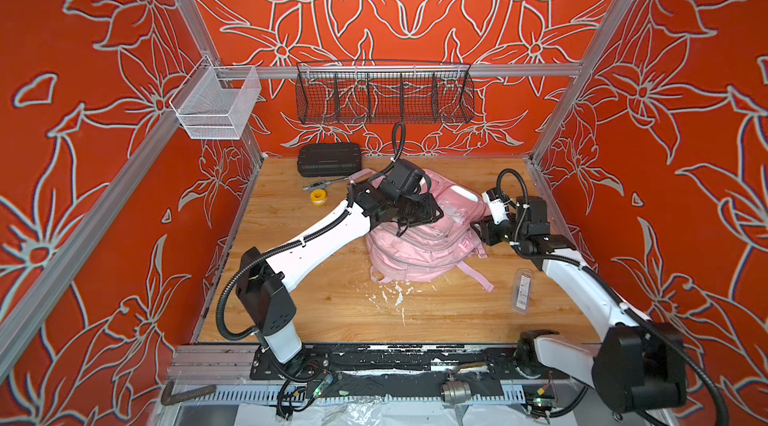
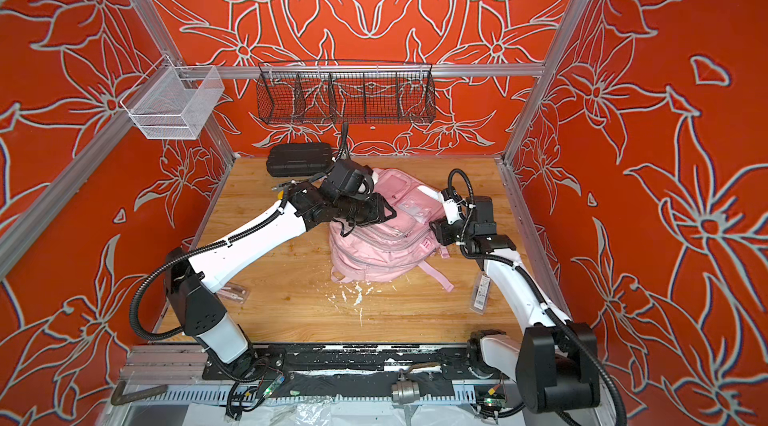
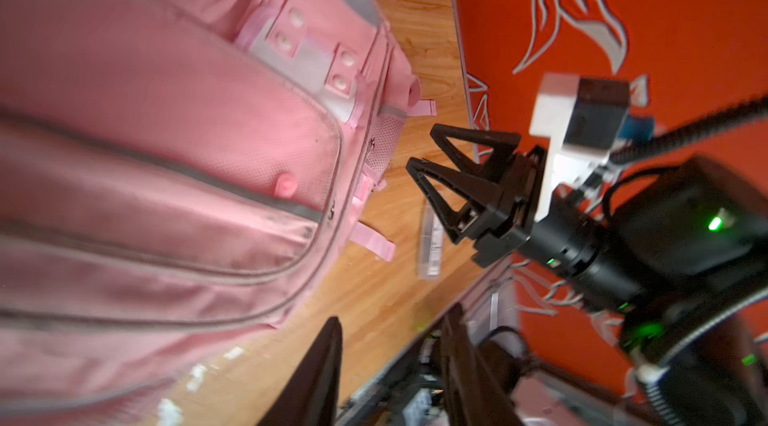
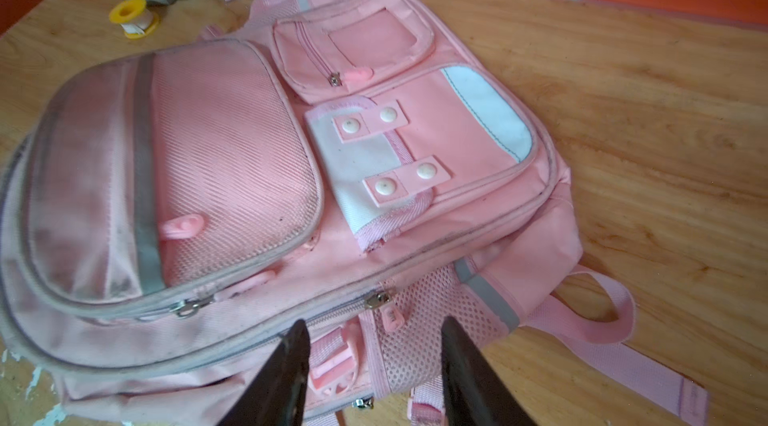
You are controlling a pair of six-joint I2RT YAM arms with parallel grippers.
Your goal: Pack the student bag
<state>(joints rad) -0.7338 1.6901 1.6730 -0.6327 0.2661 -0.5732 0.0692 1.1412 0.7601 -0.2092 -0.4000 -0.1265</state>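
In the middle of the wooden surface (image 1: 332, 311) lies the student bag (image 1: 419, 245), front up, every visible zip shut. The left jaws above it and the right jaws at its side stand open, empty. Packing looks barely begun: a yellow tape roll (image 1: 318, 196), metal tool (image 1: 322, 184) and clear packet (image 1: 522, 291) lie outside, and a black case (image 1: 328, 159) sits behind.

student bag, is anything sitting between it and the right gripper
Nothing visible does. In the left wrist view the right gripper, jaws open and empty, hovers beside the student bag, close to its side. Bare table shows in the gap between them.
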